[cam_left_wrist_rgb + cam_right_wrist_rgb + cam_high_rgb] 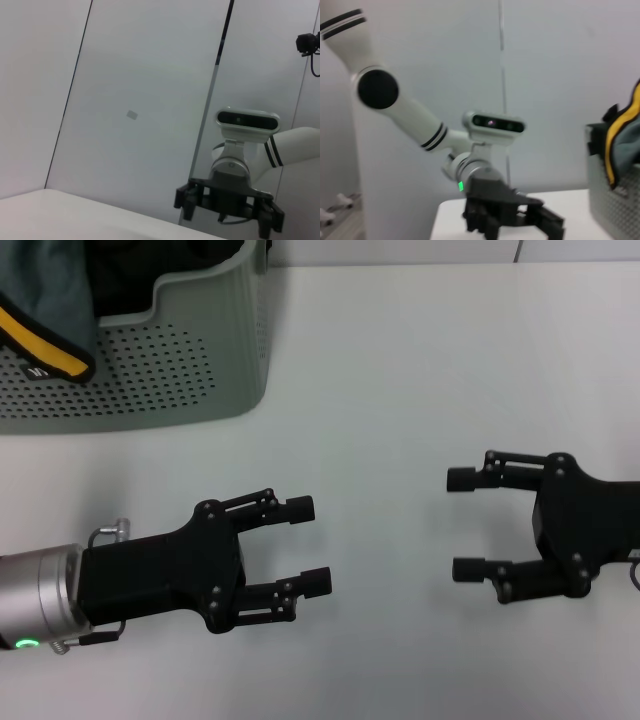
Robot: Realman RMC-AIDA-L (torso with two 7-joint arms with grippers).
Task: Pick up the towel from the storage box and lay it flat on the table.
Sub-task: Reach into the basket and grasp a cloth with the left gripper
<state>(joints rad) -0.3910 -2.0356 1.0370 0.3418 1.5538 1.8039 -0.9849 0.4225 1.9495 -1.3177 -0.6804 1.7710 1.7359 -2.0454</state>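
Observation:
The towel (45, 300), grey-green with a yellow side and black bound edge, hangs over the front rim of the storage box (170, 380) at the far left of the head view. It also shows in the right wrist view (622, 145), draped over the box (607, 200). My left gripper (308, 545) is open and empty, low over the white table (400, 370), in front of the box. My right gripper (465, 524) is open and empty at the right, facing the left one.
A plain black cloth (170, 265) lies inside the box behind the towel. The left wrist view shows the right gripper (227, 210) against wall panels. The right wrist view shows the left gripper (512, 217) and its white arm (400, 107).

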